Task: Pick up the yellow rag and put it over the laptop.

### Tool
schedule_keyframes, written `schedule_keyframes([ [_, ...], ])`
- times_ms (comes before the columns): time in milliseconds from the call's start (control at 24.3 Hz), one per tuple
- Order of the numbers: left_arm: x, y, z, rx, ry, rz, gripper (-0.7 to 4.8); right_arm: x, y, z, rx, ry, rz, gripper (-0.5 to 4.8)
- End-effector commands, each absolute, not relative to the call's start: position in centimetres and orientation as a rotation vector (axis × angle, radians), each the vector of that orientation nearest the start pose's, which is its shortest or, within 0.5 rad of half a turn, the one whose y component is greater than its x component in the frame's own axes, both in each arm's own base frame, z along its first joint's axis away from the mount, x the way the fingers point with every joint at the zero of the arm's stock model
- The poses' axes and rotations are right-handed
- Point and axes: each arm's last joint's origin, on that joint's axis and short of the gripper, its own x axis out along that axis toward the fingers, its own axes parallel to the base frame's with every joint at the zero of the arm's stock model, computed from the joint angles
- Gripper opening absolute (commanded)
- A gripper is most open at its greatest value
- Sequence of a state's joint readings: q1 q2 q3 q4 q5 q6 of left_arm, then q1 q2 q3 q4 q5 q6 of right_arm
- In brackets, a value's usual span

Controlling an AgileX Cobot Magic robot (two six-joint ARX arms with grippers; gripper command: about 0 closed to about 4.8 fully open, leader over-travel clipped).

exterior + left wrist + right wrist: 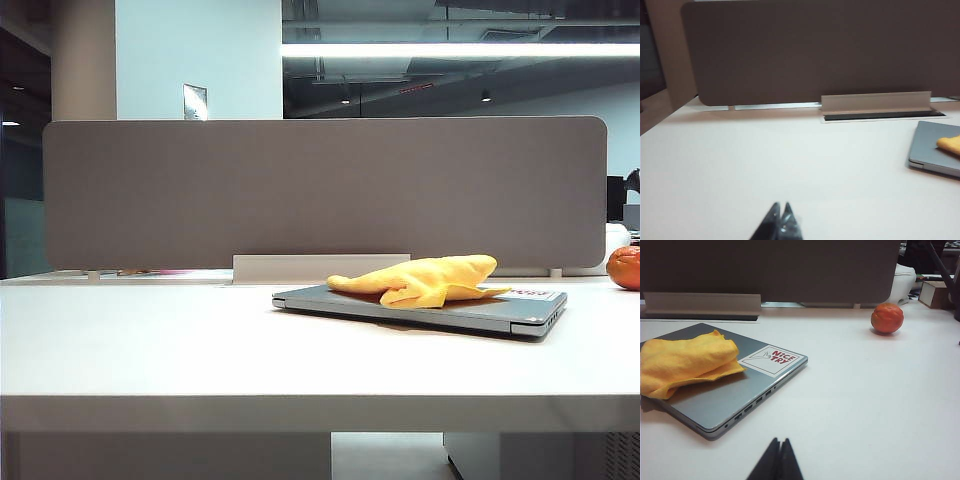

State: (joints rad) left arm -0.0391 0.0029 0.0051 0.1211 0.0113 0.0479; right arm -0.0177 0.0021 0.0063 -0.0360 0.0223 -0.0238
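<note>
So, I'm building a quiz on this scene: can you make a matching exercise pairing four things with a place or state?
Things:
1. yellow rag
2. laptop
3. orange fruit
4. left gripper

Places or states:
A. shut, holding nothing
B. lid closed, flat on the table
C. crumpled on the lid
D. alone on the table, apart from the laptop

Pairs: 1-C, 2-B, 3-D, 4-A
</note>
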Motion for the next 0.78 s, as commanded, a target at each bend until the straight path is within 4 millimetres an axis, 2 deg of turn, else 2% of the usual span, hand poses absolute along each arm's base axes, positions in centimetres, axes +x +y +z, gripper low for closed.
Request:
schedule_keyframes([
  [41,9.66,-0.18,17.81,0.042,-0.131,-0.018,-0.05,9.76,-0.25,16.16,-0.027,0.026,-0.042,0.00],
  [205,9.66,0.27,17.79,-0.005,-0.129,0.009,-0.05,9.75,-0.25,16.16,-0.027,0.026,-0.042,0.00],
  [781,9.69,0.23,17.52,-0.006,-0.101,0.005,-0.05,9.75,-0.23,16.16,-0.027,0.026,-0.040,0.00],
])
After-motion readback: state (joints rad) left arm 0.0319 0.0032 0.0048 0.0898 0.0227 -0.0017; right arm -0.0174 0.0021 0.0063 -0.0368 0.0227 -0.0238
